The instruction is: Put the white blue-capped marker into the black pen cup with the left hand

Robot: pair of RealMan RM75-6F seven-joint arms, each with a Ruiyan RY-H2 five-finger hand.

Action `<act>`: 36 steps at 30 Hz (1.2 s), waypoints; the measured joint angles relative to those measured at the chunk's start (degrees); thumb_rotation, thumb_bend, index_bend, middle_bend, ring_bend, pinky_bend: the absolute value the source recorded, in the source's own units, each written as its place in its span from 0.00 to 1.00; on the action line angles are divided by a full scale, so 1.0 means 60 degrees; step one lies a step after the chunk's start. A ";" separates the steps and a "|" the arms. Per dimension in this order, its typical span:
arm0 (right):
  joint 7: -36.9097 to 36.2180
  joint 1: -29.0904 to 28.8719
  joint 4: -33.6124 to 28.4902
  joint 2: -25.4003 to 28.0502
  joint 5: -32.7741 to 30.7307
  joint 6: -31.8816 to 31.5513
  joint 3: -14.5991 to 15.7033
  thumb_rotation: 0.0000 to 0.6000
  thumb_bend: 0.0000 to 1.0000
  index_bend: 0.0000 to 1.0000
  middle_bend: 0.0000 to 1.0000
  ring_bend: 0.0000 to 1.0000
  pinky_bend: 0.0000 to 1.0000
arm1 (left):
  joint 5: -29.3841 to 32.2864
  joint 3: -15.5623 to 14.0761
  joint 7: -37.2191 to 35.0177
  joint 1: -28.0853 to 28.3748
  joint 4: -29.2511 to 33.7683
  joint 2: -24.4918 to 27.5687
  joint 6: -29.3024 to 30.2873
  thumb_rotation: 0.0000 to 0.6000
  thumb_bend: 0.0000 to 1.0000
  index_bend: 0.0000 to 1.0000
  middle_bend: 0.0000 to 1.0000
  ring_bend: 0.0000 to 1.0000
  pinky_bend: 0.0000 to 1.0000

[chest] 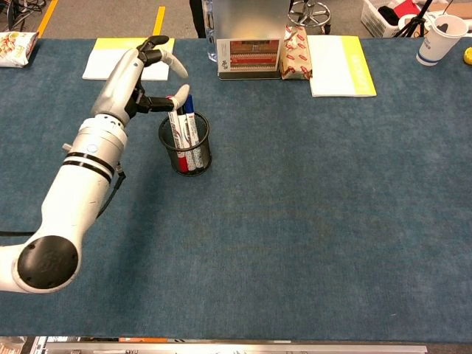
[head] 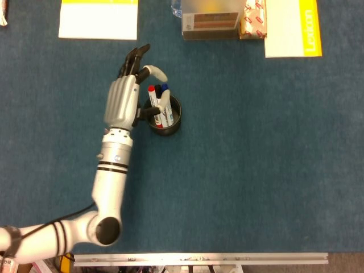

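Observation:
The white blue-capped marker stands in the black mesh pen cup, next to a red-capped marker. My left hand hovers just left of the cup with its fingers spread and nothing in them. Its thumb reaches toward the marker tops, and I cannot tell whether it touches them. My right hand shows in neither view.
A white-and-yellow notepad lies behind the left hand. A small box, a red-patterned packet and a yellow-edged book line the far edge. A paper cup stands at the far right.

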State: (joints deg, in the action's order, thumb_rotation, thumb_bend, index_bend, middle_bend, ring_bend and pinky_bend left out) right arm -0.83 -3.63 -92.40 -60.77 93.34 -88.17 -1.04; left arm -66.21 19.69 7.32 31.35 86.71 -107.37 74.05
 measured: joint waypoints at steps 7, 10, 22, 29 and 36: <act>0.0159 -0.0013 0.0002 -0.0066 0.0010 0.0058 0.0022 1.00 0.00 0.30 0.25 0.22 0.38 | -0.0916 -0.0814 0.1278 -0.0357 0.0602 0.1820 0.0314 1.00 0.35 0.44 0.09 0.00 0.10; 0.0236 -0.0016 0.0003 -0.0101 -0.0004 0.0080 0.0024 1.00 0.00 0.30 0.25 0.22 0.38 | -0.1357 -0.1173 0.1303 -0.0557 0.0974 0.2704 0.0363 1.00 0.35 0.44 0.09 0.00 0.10; 0.0622 -0.0012 0.0004 -0.0231 0.0002 0.0173 0.0086 1.00 0.00 0.30 0.25 0.22 0.38 | -0.3079 -0.3186 0.1710 -0.1551 0.2752 0.6301 0.0285 1.00 0.35 0.44 0.13 0.01 0.10; 0.1225 0.0154 -0.0085 -0.0340 0.0131 -0.0047 0.0184 1.00 0.00 0.30 0.25 0.22 0.38 | -0.4054 -0.3782 0.0946 -0.2583 0.2406 0.6920 0.1711 1.00 0.35 0.46 0.19 0.05 0.10; 0.1628 0.0299 -0.0161 -0.0450 0.0215 -0.0200 0.0231 1.00 0.00 0.30 0.25 0.22 0.38 | -0.3767 -0.3661 -0.0704 -0.3339 0.1337 0.7072 0.2571 1.00 0.35 0.48 0.22 0.07 0.11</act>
State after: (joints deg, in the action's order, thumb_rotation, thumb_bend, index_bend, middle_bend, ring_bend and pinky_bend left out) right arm 8.93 -1.83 -93.37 -63.47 94.63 -89.37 0.35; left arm -88.81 -2.28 3.10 11.32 94.73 -64.94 89.48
